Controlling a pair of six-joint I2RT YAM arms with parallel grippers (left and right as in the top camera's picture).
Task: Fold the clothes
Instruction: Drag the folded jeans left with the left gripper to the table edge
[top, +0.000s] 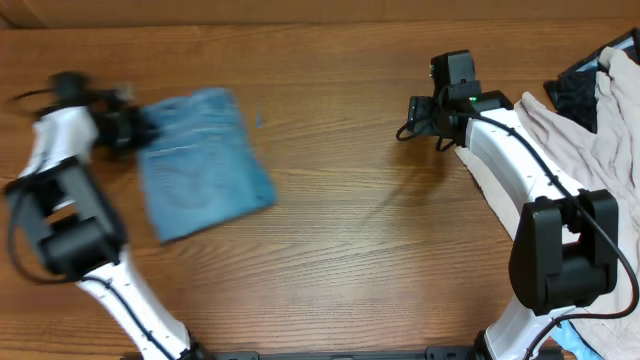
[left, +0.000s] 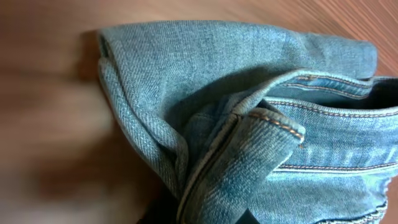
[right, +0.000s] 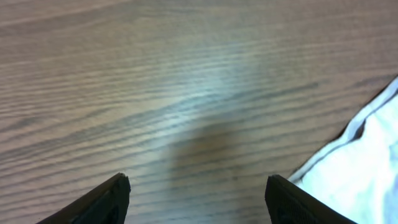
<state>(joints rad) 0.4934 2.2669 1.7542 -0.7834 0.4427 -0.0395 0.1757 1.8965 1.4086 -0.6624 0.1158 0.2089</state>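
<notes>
The light-blue denim jeans (top: 200, 160) lie folded into a compact rectangle on the left part of the wooden table. My left gripper (top: 128, 130) is at the jeans' left edge. In the left wrist view a thick fold of denim with orange stitching (left: 249, 124) fills the middle and right of the frame. That fold runs down between the dark fingers (left: 205, 214), which are shut on it and mostly hidden. My right gripper (top: 412, 118) is open and empty over bare wood right of centre. Its two fingertips (right: 198, 180) stand wide apart.
A heap of beige and white garments (top: 570, 140) lies at the right edge under the right arm, with a dark garment (top: 572, 92) behind it. A white cloth edge (right: 364, 162) shows beside the right fingers. Bare table (top: 350, 220) separates the jeans from the heap.
</notes>
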